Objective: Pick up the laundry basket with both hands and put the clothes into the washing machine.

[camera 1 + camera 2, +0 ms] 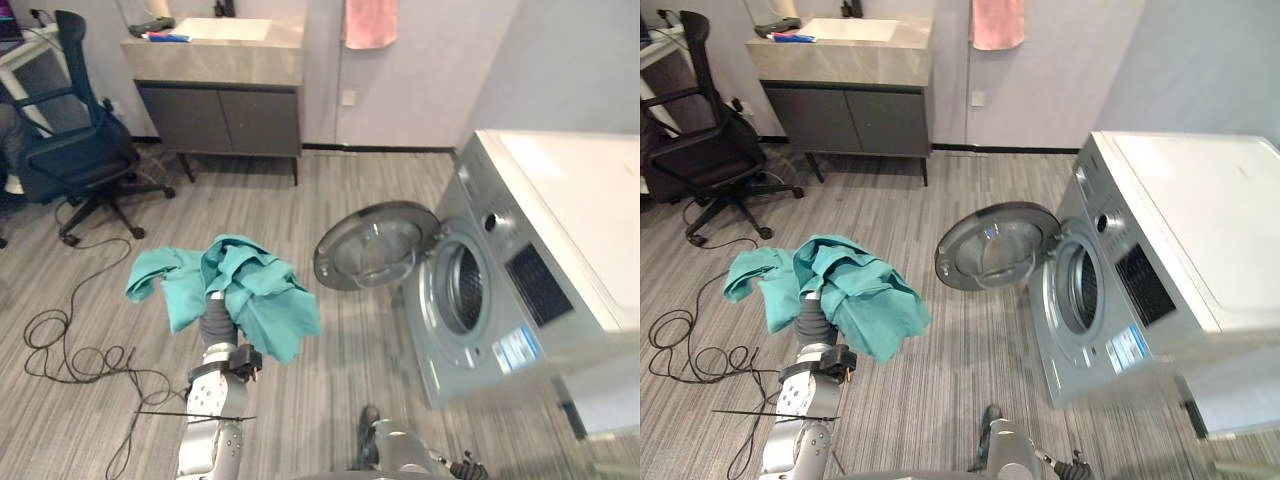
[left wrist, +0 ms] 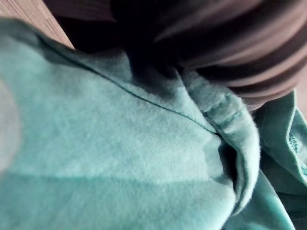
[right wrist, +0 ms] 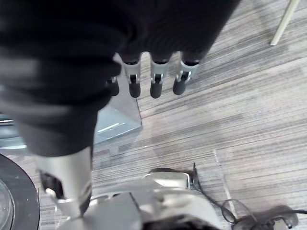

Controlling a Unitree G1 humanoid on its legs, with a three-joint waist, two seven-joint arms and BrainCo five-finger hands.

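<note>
A teal garment (image 1: pixel 235 290) is bunched and draped over my raised left hand (image 1: pixel 214 322), above the wooden floor and left of the washing machine. The cloth hides that hand's fingers; in the left wrist view the teal cloth (image 2: pixel 120 143) lies against the dark ribbed cover (image 2: pixel 230 43). The silver washing machine (image 1: pixel 560 250) stands at the right, its round door (image 1: pixel 372 245) swung open toward me and the drum opening (image 1: pixel 465 288) exposed. My right hand (image 3: pixel 156 81) hangs low over the floor, fingers straight and holding nothing.
A dark office chair (image 1: pixel 75 150) stands at the back left. A grey vanity cabinet with a sink (image 1: pixel 220 110) is against the far wall, with a pink towel (image 1: pixel 368 22) hanging beside it. Open floor lies between me and the machine.
</note>
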